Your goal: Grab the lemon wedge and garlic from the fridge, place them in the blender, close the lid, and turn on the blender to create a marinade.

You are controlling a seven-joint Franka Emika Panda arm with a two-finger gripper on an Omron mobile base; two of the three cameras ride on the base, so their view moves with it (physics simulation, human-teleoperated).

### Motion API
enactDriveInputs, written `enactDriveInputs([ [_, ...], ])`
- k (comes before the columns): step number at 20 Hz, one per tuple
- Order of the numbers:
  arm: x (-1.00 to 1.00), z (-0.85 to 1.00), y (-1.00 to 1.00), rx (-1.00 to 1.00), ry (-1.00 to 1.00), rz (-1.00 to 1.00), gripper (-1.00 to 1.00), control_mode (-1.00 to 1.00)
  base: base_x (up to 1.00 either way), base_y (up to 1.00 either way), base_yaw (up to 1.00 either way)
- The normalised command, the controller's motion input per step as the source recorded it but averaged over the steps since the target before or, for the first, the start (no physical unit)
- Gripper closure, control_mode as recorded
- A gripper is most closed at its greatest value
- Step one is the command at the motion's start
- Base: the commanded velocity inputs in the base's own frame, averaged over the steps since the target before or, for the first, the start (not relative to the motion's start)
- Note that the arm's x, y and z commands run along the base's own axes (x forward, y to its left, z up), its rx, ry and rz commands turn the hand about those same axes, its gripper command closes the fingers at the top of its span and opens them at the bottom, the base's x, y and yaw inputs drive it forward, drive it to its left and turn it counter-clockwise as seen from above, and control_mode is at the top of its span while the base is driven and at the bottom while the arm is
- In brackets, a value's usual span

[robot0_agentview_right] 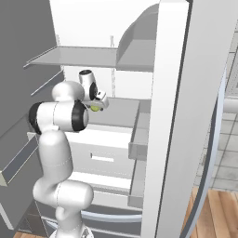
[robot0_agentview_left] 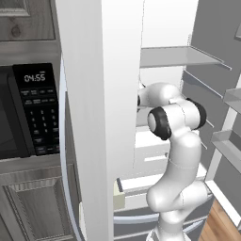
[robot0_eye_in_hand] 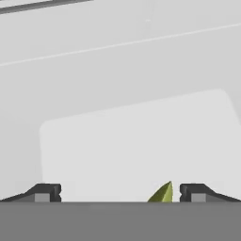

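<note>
The fridge [robot0_agentview_right: 176, 116] stands open and my arm reaches in over its middle shelf [robot0_agentview_right: 123, 111]. A yellow-green lemon wedge [robot0_agentview_right: 95, 108] lies on that shelf, right under my gripper [robot0_agentview_right: 98, 104]. In the hand view the wedge's pointed tip [robot0_eye_in_hand: 163, 193] pokes up between the spread fingertips [robot0_eye_in_hand: 47, 193], close to the right one and not pinched. The gripper [robot0_eye_in_hand: 121, 194] is open. The garlic, the blender and the lid are out of view.
A black microwave [robot0_agentview_left: 28, 110] with a keypad sits left of the fridge's open white door. An upper shelf [robot0_agentview_left: 179, 56] hangs above my arm. Door bins [robot0_agentview_left: 230, 146] line the open door on the right, and white drawers [robot0_agentview_right: 102, 158] lie below the shelf.
</note>
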Motion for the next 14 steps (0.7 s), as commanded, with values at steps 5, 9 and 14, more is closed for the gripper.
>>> enactDriveInputs([
  [5, -0.43, -0.17, -0.05, 0.00, -0.15, 0.00, -1.00, -1.00, 0.00, 0.00, 0.00],
  [9, -0.45, -0.16, -0.05, 0.00, -0.15, 0.00, -1.00, -1.00, 0.00, 0.00, 0.00],
  [14, -0.02, -0.19, 0.00, 0.00, -0.01, 0.00, -1.00, -1.00, 0.00, 0.00, 0.00],
])
